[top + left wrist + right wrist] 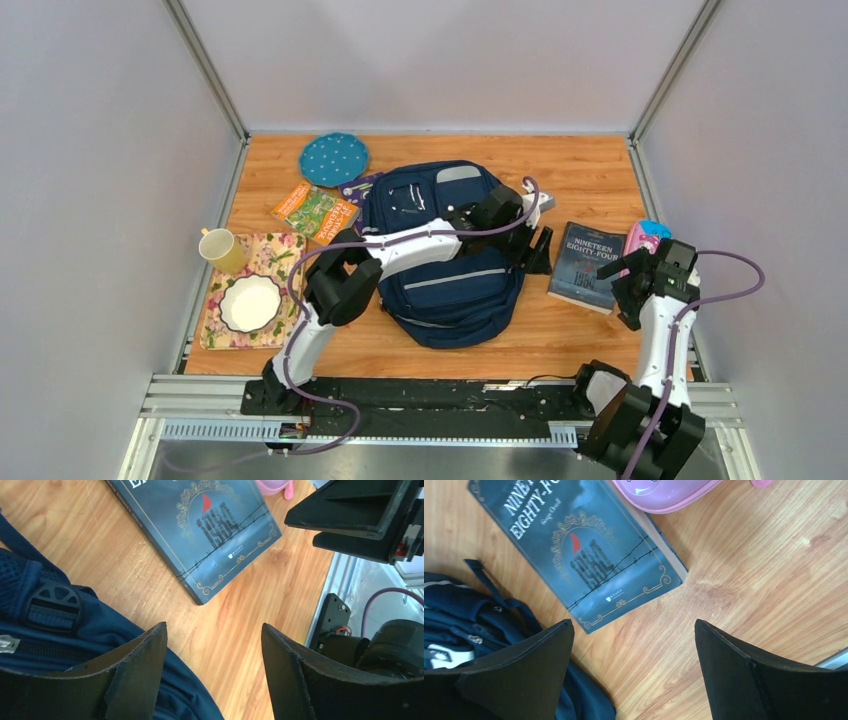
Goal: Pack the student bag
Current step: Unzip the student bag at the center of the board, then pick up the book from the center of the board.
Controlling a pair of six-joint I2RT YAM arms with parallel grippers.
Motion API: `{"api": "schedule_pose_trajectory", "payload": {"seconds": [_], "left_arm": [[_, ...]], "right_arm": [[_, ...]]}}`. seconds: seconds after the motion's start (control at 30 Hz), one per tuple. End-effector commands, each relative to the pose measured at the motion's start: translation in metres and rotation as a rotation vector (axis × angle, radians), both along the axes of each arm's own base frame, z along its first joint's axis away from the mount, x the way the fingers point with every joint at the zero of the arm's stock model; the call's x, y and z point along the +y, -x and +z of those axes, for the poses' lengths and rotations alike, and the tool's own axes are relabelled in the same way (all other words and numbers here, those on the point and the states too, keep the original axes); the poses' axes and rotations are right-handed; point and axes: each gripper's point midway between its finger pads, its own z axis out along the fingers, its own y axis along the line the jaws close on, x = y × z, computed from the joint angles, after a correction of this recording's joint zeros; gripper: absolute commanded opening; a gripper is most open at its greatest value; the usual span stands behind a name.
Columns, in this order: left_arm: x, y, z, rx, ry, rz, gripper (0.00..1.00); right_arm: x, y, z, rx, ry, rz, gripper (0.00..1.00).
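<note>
Lying flat mid-table (585, 170), the navy student bag (450, 285) has the left gripper (214, 627) at its right edge, jaws wide, empty. The right gripper (634, 625), likewise wide and empty, hangs near the Nineteen Eighty-Four book (588, 266).

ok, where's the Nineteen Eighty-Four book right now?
In the top view, the book lies flat on the right side of the table, between the student bag on its left and the pink pencil case at its far right corner.
</note>
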Motion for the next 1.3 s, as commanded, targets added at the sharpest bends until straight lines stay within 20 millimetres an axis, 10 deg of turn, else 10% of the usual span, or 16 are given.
{"api": "schedule_pose_trajectory", "payload": {"seconds": [0.0,0.33,0.83,1.27], "left_arm": [[-0.027,-0.009,0.001,0.007,0.118,-0.024,0.76],[-0.056,-0.028,-0.04,0.045,0.113,0.063,0.77],[-0.052,-0.018,-0.119,0.239,-0.004,0.092,0.78],[-0.067,0.011,-0.129,0.377,0.036,0.011,0.63]], "right_arm": [[-0.019,-0.008,-0.011,0.019,0.072,-0.004,0.93],[-0.056,-0.012,0.003,0.034,0.256,-0.029,0.93],[-0.007,-0.04,-0.069,0.067,-0.124,0.142,0.73],[0.038,-0.056,-0.038,-0.156,-0.287,0.302,0.35]]}}
